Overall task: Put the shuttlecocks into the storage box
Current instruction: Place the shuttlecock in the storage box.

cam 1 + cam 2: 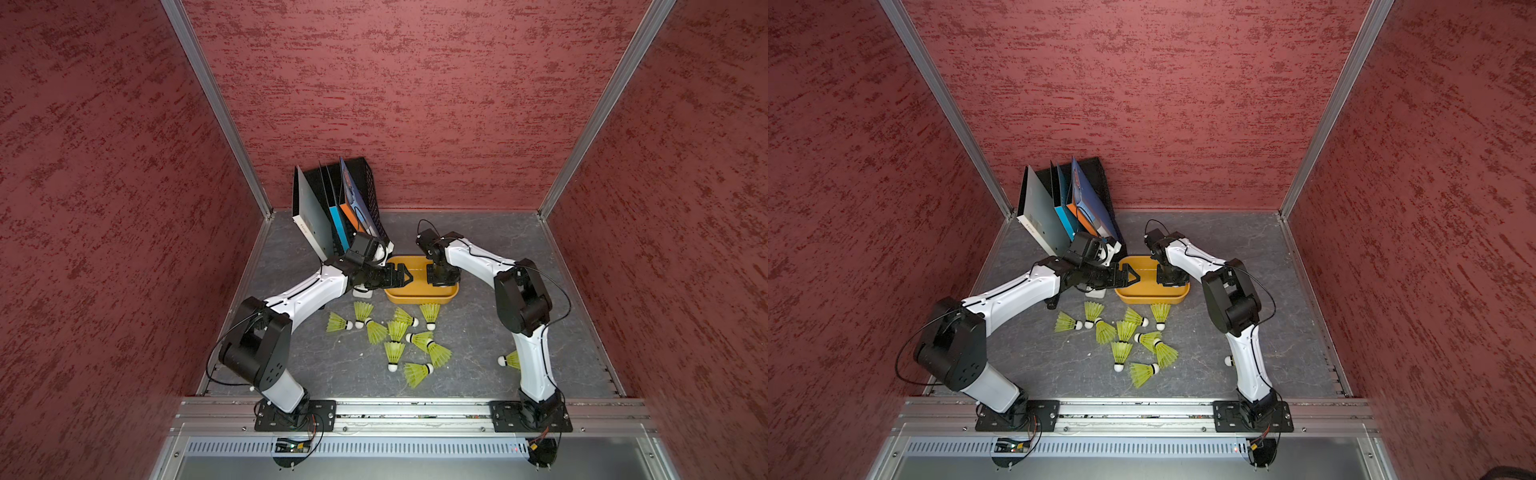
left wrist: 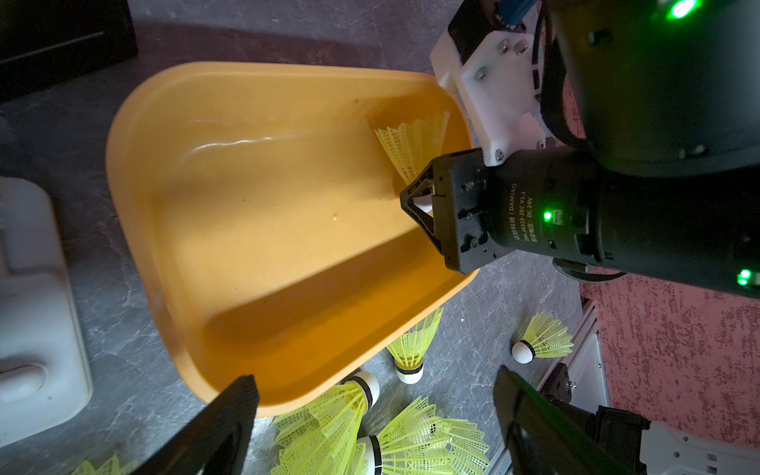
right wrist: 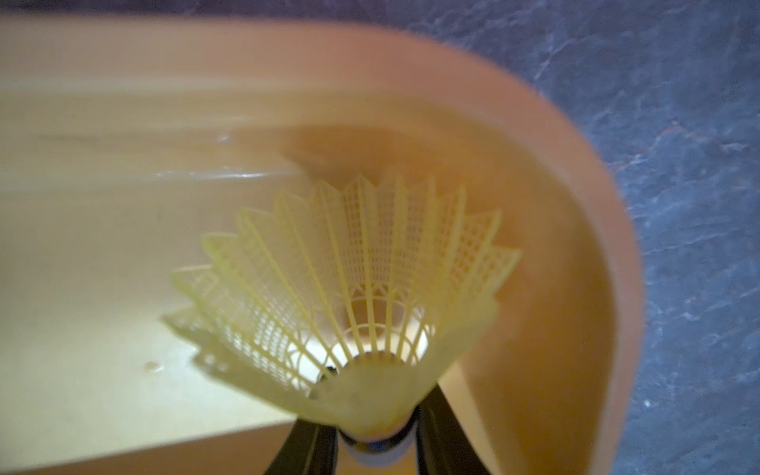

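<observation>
One shuttlecock (image 2: 415,144) inside storage box (image 2: 267,214), pinched by right gripper (image 3: 376,442), left gripper (image 2: 372,382) spread wide, empty.

Both arms (image 1: 307,293) have white shells, bulky black joints (image 1: 523,303), looping black cables (image 1: 568,305) and screwed black base plates (image 1: 324,413); green lights (image 2: 547,216) glow.

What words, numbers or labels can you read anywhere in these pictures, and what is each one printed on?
"DAMIAO": on the black motor of the right arm, in the left wrist view.
"DM-J4310-2EC V1.1": same motor.
"DC 24V": same motor.
Chinese characters beside them: too small to read.
Print on the white book edge in a top view: too small to read.
</observation>
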`<action>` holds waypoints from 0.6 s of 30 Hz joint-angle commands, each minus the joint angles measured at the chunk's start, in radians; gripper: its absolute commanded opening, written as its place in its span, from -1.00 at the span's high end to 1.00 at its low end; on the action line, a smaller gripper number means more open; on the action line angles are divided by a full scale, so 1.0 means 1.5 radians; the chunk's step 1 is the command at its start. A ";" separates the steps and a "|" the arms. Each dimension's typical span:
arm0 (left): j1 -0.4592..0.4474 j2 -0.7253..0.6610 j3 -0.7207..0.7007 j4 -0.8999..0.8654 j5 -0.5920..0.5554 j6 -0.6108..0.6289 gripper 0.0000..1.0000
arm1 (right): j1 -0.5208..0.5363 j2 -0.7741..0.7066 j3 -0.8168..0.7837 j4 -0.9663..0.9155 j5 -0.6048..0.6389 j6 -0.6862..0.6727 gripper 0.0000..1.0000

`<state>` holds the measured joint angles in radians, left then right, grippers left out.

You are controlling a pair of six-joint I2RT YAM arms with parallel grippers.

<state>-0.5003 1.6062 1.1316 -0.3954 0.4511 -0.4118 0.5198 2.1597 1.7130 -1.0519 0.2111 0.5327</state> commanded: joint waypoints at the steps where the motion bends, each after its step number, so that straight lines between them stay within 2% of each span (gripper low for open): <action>1: -0.004 -0.011 0.005 0.010 0.000 -0.001 -0.86 | -0.004 0.010 0.015 -0.024 0.031 0.019 0.46; 4: -0.005 -0.013 0.003 0.010 0.000 -0.001 -0.87 | -0.004 0.014 0.020 -0.028 0.030 0.022 0.27; 9: -0.004 -0.018 -0.001 0.010 -0.004 -0.001 -0.88 | -0.004 0.009 0.021 -0.026 0.026 0.025 0.13; 18: -0.007 -0.025 -0.009 0.010 -0.009 -0.003 -0.87 | -0.003 -0.021 0.020 -0.024 0.021 0.032 0.09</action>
<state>-0.5037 1.5955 1.1313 -0.3954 0.4446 -0.4137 0.5198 2.1601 1.7142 -1.0718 0.2264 0.5644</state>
